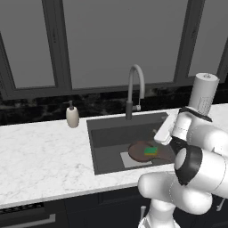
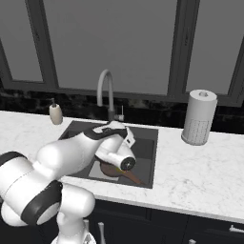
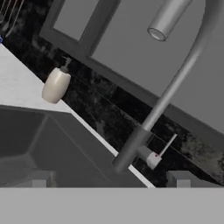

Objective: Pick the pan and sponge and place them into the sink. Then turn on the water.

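Dark brown, round, the pan [image 1: 141, 150] lay on the floor of the sink [image 1: 107, 133], toward its near right part, partly over the light grey drain plate [image 1: 130, 160]. You had the green sponge [image 1: 151, 151] resting on top of the pan, yellow layer at its edge. In the right base view the pan [image 2: 108, 169] showed under the arm, its handle [image 2: 133, 178] pointing to the near right.

The faucet [image 1: 135, 89] stood at the far rim of the sink, spout curving right, no stream from it. The beige soap dispenser [image 1: 72, 116] stood on the white marble table [image 1: 40, 156] to the left of the sink; the paper towel roll [image 2: 198, 117] stood to the right.

Your pincer [image 3: 109, 183] stood wide, holding nothing, its tips low in the hand view. It faced the faucet's dark base [image 3: 131, 148] and small side lever [image 3: 162, 151], close but not touching.
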Tool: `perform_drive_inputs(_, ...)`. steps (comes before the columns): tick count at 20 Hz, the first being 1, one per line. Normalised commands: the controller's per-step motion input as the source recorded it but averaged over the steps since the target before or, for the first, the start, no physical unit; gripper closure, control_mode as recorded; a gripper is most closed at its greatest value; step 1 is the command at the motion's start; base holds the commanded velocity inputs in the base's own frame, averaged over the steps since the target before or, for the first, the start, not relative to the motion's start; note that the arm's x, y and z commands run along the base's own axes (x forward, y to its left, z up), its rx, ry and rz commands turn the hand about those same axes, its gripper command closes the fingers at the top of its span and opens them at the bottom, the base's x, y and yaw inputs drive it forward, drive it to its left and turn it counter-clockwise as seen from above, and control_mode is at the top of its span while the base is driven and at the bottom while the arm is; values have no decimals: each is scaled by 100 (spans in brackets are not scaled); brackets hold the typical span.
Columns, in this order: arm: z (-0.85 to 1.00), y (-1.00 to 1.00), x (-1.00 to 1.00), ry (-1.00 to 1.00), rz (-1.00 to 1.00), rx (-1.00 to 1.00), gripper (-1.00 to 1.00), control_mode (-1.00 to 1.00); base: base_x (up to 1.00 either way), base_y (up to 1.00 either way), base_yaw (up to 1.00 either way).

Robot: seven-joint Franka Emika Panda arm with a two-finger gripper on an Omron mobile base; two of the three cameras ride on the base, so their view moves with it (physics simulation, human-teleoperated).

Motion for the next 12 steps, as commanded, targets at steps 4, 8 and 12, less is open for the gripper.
perform_drive_inputs(4,77,-5,-8,-9,0,24,-100,-100,0,0,0)
perform_drive_inputs(8,76,-1,0,-3,0,20,-100,-100,0,0,0)
perform_drive_inputs(12,50,0,16,0,0,18,-100,-100,0,0,0)
